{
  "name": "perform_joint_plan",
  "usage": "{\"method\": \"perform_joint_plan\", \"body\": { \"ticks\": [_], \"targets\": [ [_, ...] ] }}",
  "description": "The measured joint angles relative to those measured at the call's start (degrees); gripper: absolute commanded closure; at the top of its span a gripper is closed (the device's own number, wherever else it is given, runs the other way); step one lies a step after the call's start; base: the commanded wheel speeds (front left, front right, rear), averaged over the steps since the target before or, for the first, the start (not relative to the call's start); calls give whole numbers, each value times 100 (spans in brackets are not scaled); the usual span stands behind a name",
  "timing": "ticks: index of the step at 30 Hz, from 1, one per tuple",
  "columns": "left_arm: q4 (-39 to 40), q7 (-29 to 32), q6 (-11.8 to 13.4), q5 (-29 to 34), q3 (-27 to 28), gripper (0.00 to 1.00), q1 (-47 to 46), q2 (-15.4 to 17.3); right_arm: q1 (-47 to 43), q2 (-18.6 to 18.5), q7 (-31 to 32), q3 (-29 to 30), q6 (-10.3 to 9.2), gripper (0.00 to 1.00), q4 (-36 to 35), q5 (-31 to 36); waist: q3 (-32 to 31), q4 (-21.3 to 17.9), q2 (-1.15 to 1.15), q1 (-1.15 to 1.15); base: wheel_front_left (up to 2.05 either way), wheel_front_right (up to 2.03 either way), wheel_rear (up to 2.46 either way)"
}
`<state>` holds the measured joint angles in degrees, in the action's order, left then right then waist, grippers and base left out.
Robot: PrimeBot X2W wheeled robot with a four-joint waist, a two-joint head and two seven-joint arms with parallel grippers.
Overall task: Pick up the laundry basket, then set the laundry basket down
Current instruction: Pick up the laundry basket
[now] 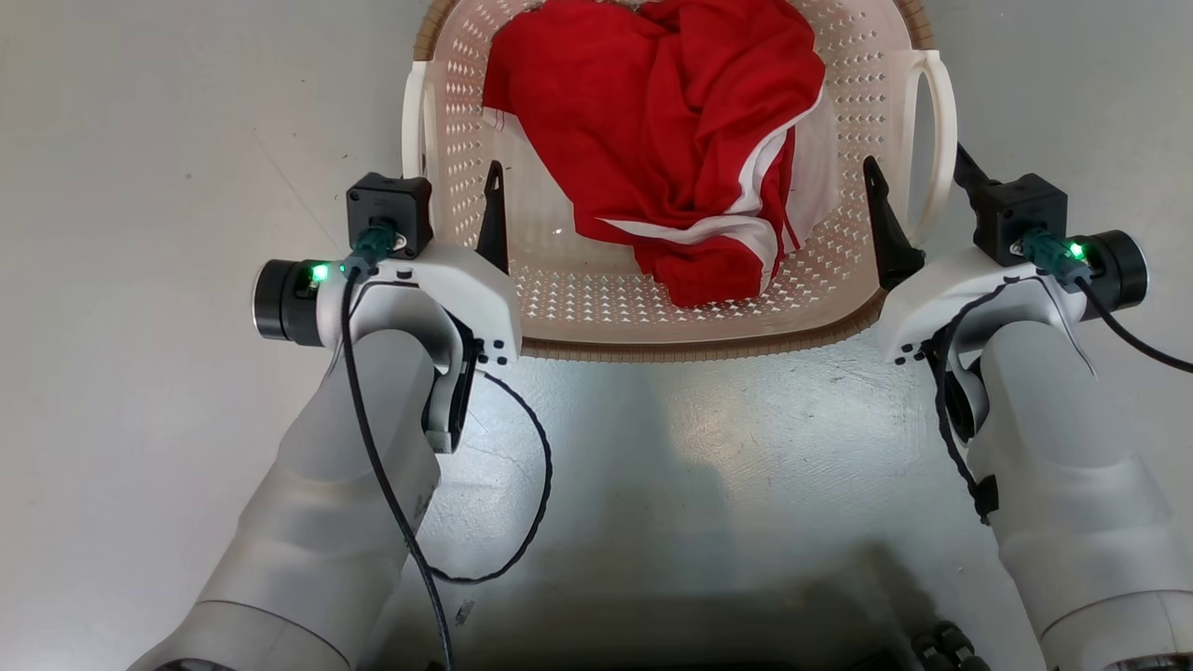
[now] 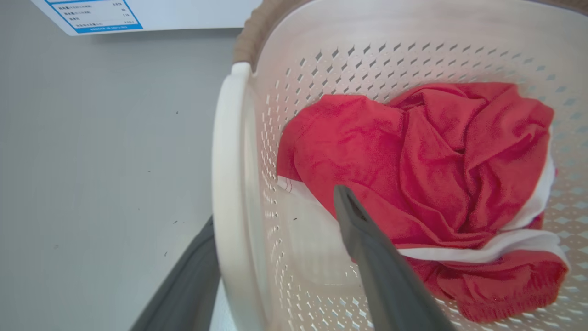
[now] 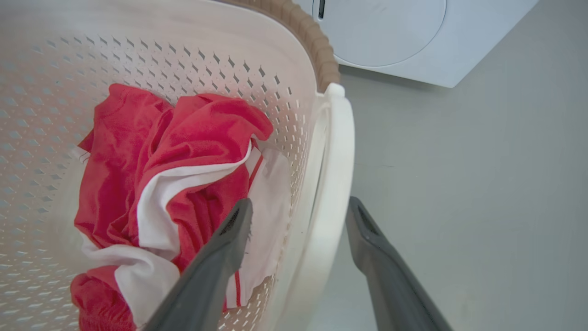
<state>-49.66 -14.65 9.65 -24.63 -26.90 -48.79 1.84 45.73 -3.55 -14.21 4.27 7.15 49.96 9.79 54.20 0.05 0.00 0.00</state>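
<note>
The laundry basket [image 1: 690,349], cream-white and perforated with a brown rim, sits in front of me on the grey floor. It holds a crumpled red and white garment [image 1: 652,121]. My left gripper [image 1: 452,200] is open and straddles the basket's left side. In the left wrist view, one of its fingers [image 2: 367,248] is inside over the garment [image 2: 413,151] and the other is outside the white loop handle [image 2: 229,184]. My right gripper [image 1: 923,196] is also open and straddles the right handle [image 3: 337,161] the same way. One of its fingers [image 3: 229,239] is inside and one is outside.
A white washing machine [image 3: 390,32] stands beyond the basket's far right corner. A white panel with a blue-bordered label [image 2: 92,16] lies past the far left corner. Bare grey floor lies to both sides. The robot's dark base [image 1: 652,643] is at the bottom edge.
</note>
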Motion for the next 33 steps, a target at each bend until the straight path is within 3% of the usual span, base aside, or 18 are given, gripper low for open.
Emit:
{"method": "perform_joint_plan", "body": {
  "ticks": [1, 2, 3, 18, 33],
  "targets": [
    [-25, -1, -1, 12, -33, 6, -2, 2, 2, 0, 0, 2, 0, 0, 0, -9, -1, -6, 0, 0, 0, 0, 0],
    [-66, -3, -9, 24, -59, 56, -2, 2, 9, 0, 0, 4, 0, 100, 8, -38, -1, -11, 0, 0, 0, 0, 0],
    [-90, -4, -9, 34, -80, 100, -3, 2, 16, -7, 0, -20, 0, 100, 47, -47, 1, -15, 0, 0, 0, 0, 0],
    [-269, 0, 147, -253, -420, 100, -114, 97, 20, -85, -9, -249, -8, 100, 285, -443, -51, -58, 0, 0, 0, 0, 0],
    [-513, 1, 293, -544, -530, 100, 69, 34, -70, -73, -9, -367, -8, 100, 691, -535, -690, 33, 0, 0, 0, 0, 0]
  ]
}}
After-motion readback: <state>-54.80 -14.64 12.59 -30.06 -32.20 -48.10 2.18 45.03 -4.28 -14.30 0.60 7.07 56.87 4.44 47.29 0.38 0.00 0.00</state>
